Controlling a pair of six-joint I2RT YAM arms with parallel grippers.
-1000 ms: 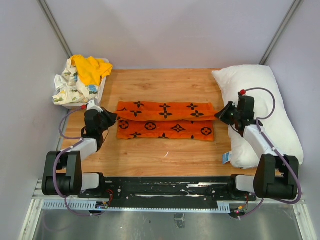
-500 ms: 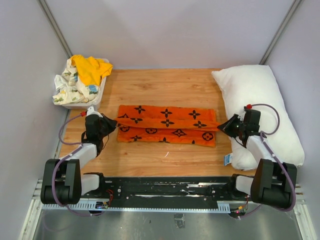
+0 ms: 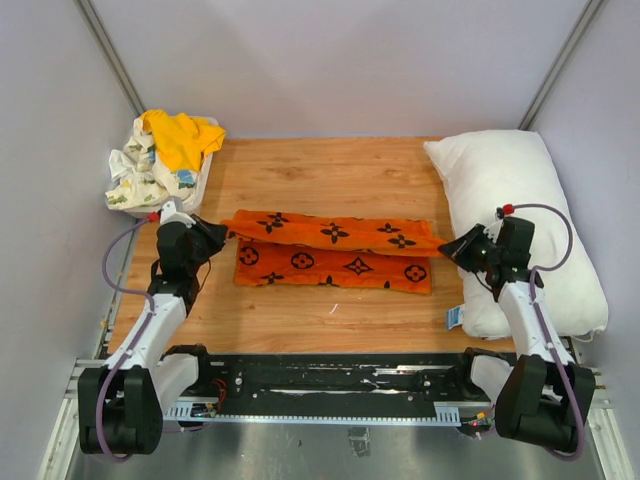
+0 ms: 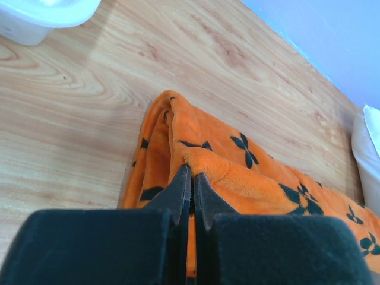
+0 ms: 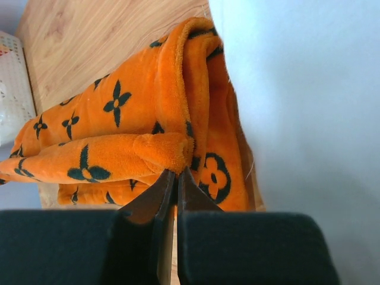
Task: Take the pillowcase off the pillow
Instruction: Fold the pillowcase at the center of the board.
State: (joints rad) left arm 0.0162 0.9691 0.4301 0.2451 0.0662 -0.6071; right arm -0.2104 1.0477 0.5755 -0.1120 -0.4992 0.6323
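Observation:
The orange pillowcase (image 3: 330, 250) with black motifs lies folded in a long band across the middle of the wooden table (image 3: 330, 175). It is off the pillow. My left gripper (image 3: 222, 232) is shut on the pillowcase's left end, and orange fabric (image 4: 249, 178) bunches at the fingertips (image 4: 191, 172). My right gripper (image 3: 445, 250) is shut on its right end, pinching a fold (image 5: 119, 119) at the tips (image 5: 177, 172). The upper layer stretches between the two grippers. The plain white pillow (image 3: 510, 190) lies bare along the table's right side, right beside the right gripper (image 5: 309, 89).
A white basket (image 3: 205, 172) at the back left holds a yellow cloth (image 3: 180, 135) and a floral-print cloth (image 3: 135, 170). A small blue tag (image 3: 453, 317) sticks out at the pillow's near edge. Grey walls close in the table on three sides.
The right gripper has moved toward the table's near edge with its end of the pillowcase. The upper fold is now drawn into a narrower, tauter band between the two grippers.

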